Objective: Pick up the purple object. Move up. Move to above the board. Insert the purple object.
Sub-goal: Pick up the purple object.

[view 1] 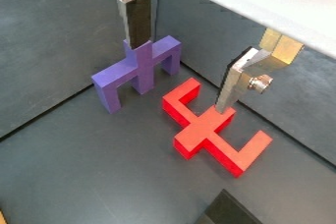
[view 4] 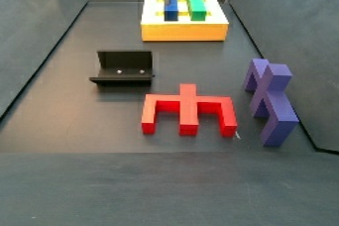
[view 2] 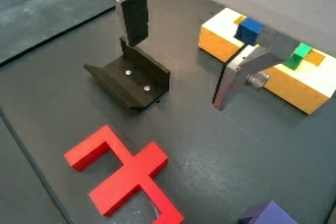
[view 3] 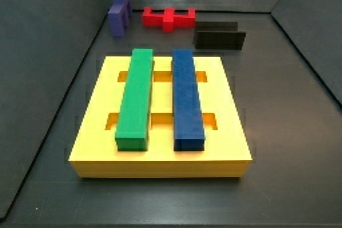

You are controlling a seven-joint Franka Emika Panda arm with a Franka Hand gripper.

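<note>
The purple object [view 1: 136, 74] stands on the dark floor beside the red block; it also shows in both side views [view 3: 119, 10] [view 4: 271, 101]. The yellow board [view 3: 160, 137] lies apart from it, also seen in a wrist view [view 2: 273, 79] and a side view [view 4: 184, 30]. My gripper [view 1: 182, 74] hangs open and empty well above the floor, over the area between the pieces; it also shows in the other wrist view [view 2: 176, 74]. Nothing is between the fingers [view 1: 138, 20]. The gripper is almost wholly outside both side views.
A red notched block [view 1: 210, 128] [view 4: 189, 111] lies next to the purple object. The black fixture [view 2: 129, 79] [view 4: 123, 69] stands on the floor. A green bar [view 3: 135, 94] and a blue bar [view 3: 187, 94] lie in the board. Grey walls enclose the floor.
</note>
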